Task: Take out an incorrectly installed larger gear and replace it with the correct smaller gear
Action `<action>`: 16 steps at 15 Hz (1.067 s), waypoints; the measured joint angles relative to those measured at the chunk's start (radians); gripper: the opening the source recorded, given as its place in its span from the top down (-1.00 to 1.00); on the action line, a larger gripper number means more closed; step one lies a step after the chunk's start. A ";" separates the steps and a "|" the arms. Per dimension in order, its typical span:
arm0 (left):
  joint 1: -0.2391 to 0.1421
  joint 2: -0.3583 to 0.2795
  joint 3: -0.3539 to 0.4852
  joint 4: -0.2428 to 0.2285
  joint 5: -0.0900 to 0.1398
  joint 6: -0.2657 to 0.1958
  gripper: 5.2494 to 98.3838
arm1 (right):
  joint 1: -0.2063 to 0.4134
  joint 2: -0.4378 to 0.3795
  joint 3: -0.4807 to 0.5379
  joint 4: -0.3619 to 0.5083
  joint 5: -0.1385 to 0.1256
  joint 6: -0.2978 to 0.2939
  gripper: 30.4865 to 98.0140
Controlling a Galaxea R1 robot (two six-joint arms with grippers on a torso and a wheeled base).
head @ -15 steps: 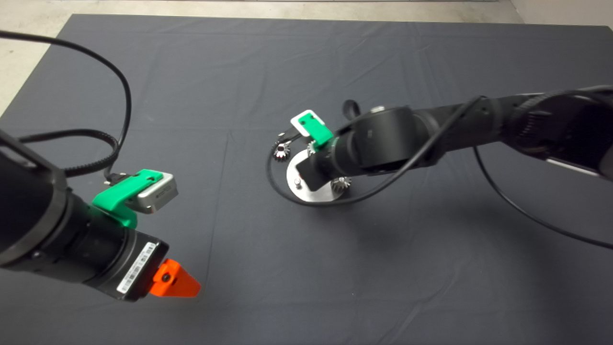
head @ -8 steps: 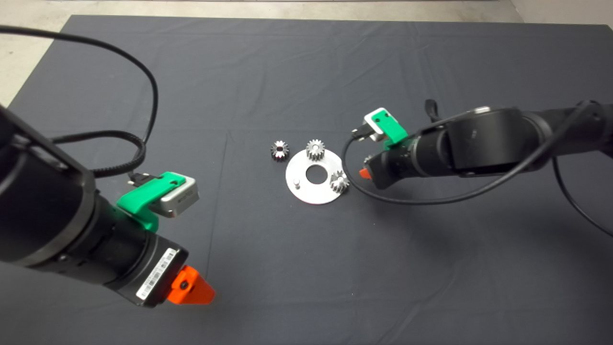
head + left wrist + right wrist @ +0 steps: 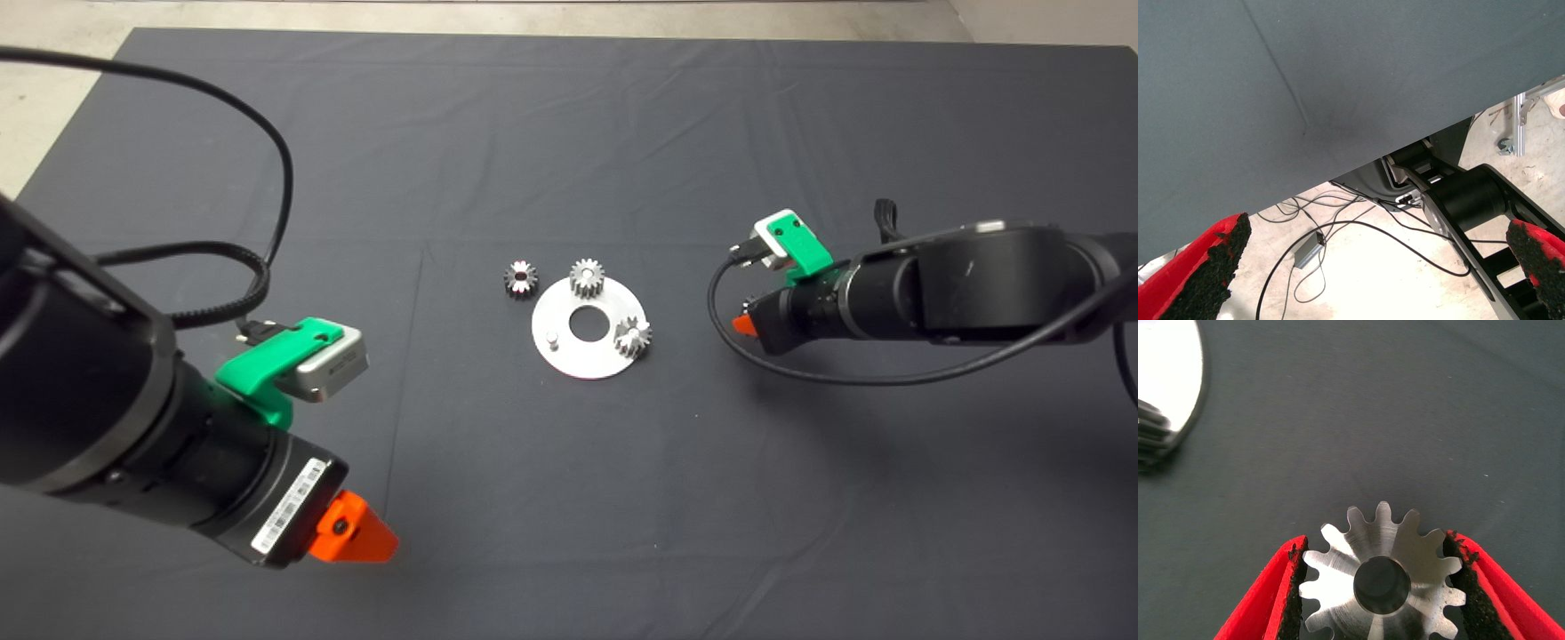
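My right gripper [image 3: 745, 324] is to the right of the round steel plate [image 3: 573, 356], a little above the mat. In the right wrist view the gripper [image 3: 1377, 543] is shut on the larger gear [image 3: 1381, 587], its shiny face and centre hole showing between the red fingers [image 3: 1275, 587]. The smaller gear [image 3: 521, 278], with dark flanks, lies on the mat just left of the plate. Two paler gears [image 3: 587, 278] [image 3: 632, 338] sit on the plate, and a bare peg [image 3: 552, 338] stands at the plate's left. My left gripper [image 3: 356, 540] is open and empty at the lower left.
The plate's rim [image 3: 1178, 380] and one pale gear [image 3: 1148, 433] show at the edge of the right wrist view. The left wrist view shows the mat's edge [image 3: 1338, 80] and the floor with cables [image 3: 1338, 233] between its open fingers [image 3: 1211, 267].
My right gripper has lifted off the plate and moved right with the larger gear in it, uncovering the plate and a bare peg. The left arm moved slightly to the right, then stayed still.
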 measured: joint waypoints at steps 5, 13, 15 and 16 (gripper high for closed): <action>0.000 0.001 0.000 0.000 -0.007 0.000 -1.00 | -0.097 -0.027 0.000 -0.159 -0.002 -0.001 0.42; 0.000 -0.003 0.000 0.000 -0.032 0.000 -1.00 | -0.120 -0.064 0.000 -0.230 0.000 0.005 0.41; 0.000 -0.003 0.000 0.000 -0.037 0.000 -1.00 | -0.120 -0.068 0.000 -0.232 0.001 0.005 0.41; 0.000 -0.003 0.000 0.000 -0.042 0.000 -1.00 | -0.120 -0.072 0.000 -0.232 0.000 0.005 0.41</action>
